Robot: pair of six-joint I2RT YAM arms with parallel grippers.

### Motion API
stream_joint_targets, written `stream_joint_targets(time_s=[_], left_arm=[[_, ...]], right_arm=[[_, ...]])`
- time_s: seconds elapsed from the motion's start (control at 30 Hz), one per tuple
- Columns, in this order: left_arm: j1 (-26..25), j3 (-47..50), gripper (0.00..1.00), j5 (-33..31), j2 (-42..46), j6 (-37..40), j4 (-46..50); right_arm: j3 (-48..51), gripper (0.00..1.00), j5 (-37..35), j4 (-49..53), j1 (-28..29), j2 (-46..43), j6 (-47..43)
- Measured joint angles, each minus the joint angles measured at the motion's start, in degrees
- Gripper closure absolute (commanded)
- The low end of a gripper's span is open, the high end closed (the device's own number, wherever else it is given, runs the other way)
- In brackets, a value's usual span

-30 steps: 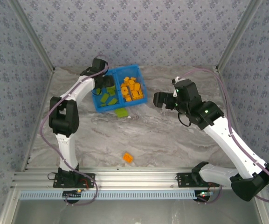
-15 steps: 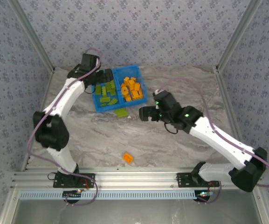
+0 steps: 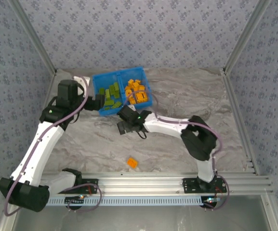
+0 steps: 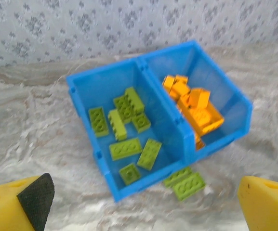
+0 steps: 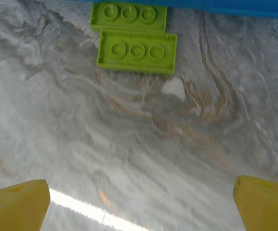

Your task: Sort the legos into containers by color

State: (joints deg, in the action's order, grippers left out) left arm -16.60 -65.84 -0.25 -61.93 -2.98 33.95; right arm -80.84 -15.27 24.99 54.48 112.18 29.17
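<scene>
Two green bricks [image 5: 137, 52] lay beside the bin [image 4: 163, 115]; I saw left gripper [image 4: 143, 202] and right gripper [image 5: 139, 202] spread wide, holding nothing.

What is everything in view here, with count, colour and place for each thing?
Bin: one, blue, two compartments, far side of table.
Green bricks: about eight, lime, left compartment.
Orange bricks: a heap, count unclear, right compartment.
Loose green bricks: two, lime, on table just outside bin.
Loose orange brick: one, on table near arm bases.
Table: one, grey marbled.
Left gripper: one, yellow fingers, open, facing bin.
Right gripper: one, yellow fingers, open, over loose green bricks.
</scene>
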Motion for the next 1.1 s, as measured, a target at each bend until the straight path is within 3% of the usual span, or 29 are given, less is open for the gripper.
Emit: stream_joint_targets(time_s=[0.3, 0.4, 0.5, 0.63, 1.1], left_arm=[[0.0, 8.22, 0.01, -2.84, 5.44, 1.46, -2.25], [0.0, 8.22, 0.01, -2.82, 5.66, 1.51, -3.54], [0.0, 8.26, 0.01, -2.82, 5.66, 1.51, -4.11], [0.0, 8.26, 0.01, -2.82, 5.66, 1.49, -4.17], [0.0, 8.44, 0.01, -2.78, 5.66, 1.46, -4.22]], right_arm=[[-8.92, 0.01, 1.27, -4.33, -4.09, 12.17, -0.94], [-11.67, 0.07, 1.73, -4.46, -5.09, 14.58, -1.31], [-13.57, 0.21, 2.6, -5.18, -5.35, 15.87, -1.75], [-13.62, 0.35, 2.43, -5.38, -5.44, 16.0, -1.49], [-3.1, 0.48, 1.79, -5.09, -2.62, 7.91, -1.11]])
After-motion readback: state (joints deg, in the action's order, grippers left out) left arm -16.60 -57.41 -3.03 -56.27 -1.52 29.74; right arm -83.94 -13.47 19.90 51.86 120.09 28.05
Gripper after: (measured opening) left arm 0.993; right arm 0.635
